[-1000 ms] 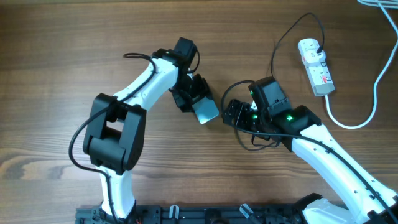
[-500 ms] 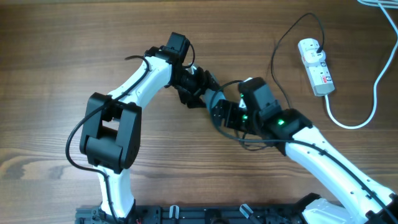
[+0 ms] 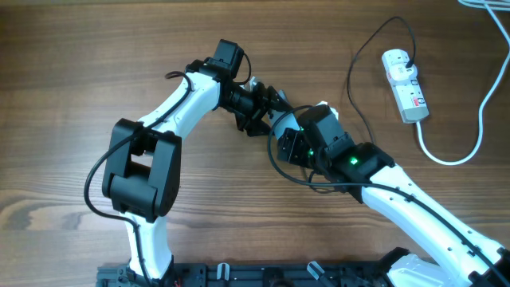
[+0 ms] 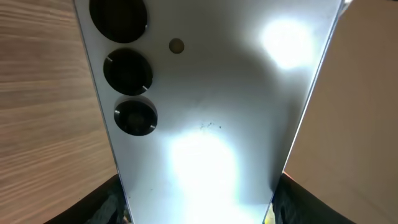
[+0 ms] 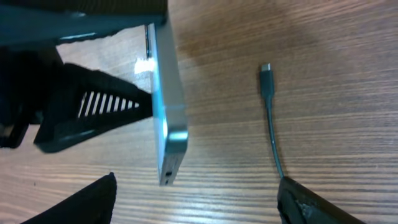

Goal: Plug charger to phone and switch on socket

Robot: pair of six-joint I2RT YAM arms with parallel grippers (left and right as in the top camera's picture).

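My left gripper (image 3: pixel 256 108) is clamped on the phone (image 4: pixel 211 124), a thin glossy silver slab with three round dark lenses, held on edge over the wooden table (image 3: pixel 80 64); my right gripper (image 5: pixel 196 202) hangs wide and empty near its port end. I judge this the step of bringing my right gripper onto the phone's free end: the charger (image 5: pixel 266 78), a thin black cable with a small metal tip, lies loose beside the phone, and next I must close my right gripper on the phone. The socket (image 3: pixel 405 85), a white strip, sits far right

A brown wooden table (image 3: pixel 72 64) with lengthwise grain fills the whole view under soft, even light.
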